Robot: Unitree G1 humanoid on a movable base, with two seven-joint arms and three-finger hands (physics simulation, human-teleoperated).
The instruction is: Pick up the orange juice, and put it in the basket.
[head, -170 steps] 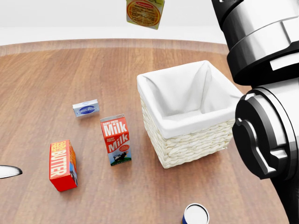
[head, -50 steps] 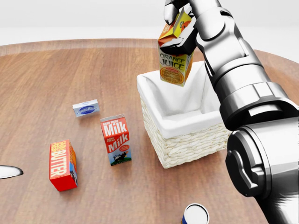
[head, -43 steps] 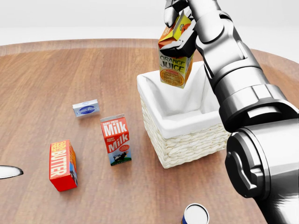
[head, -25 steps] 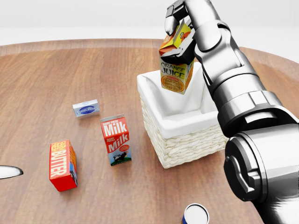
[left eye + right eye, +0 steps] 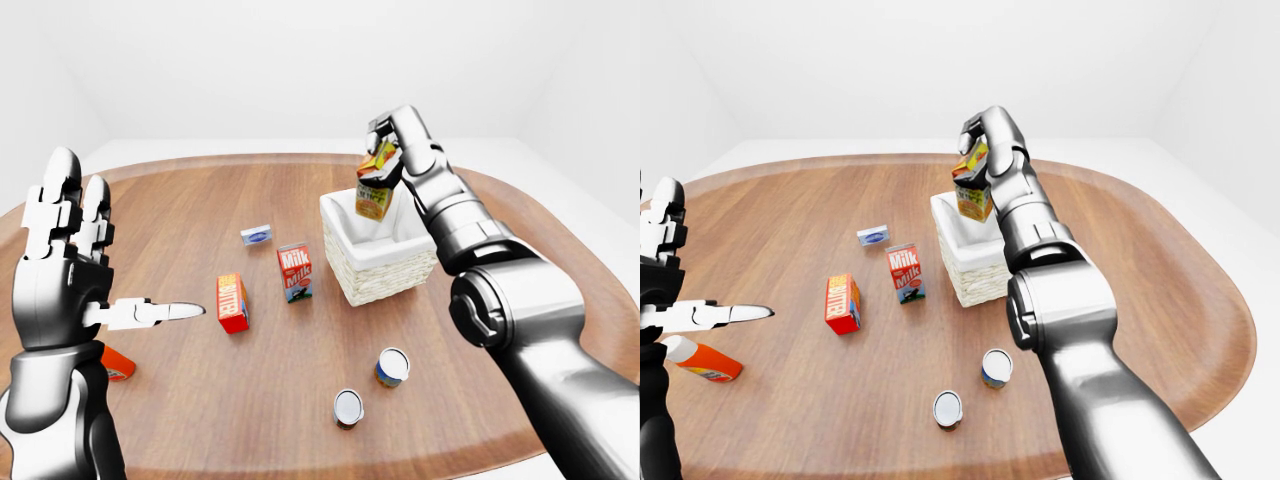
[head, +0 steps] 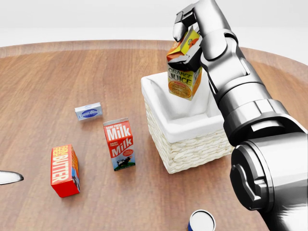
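The orange-and-yellow orange juice carton [image 6: 184, 76], likely light, stiff and smooth-sided, hangs tilted above the white-lined wicker basket [image 6: 192, 144], gripped near its gabled top by the clamped right hand [image 6: 188, 36]. The left hand [image 5: 62, 250] is spread, idle. A red milk carton [image 6: 119, 143] stands clear beside the basket on the wooden tabletop [image 6: 72, 72].
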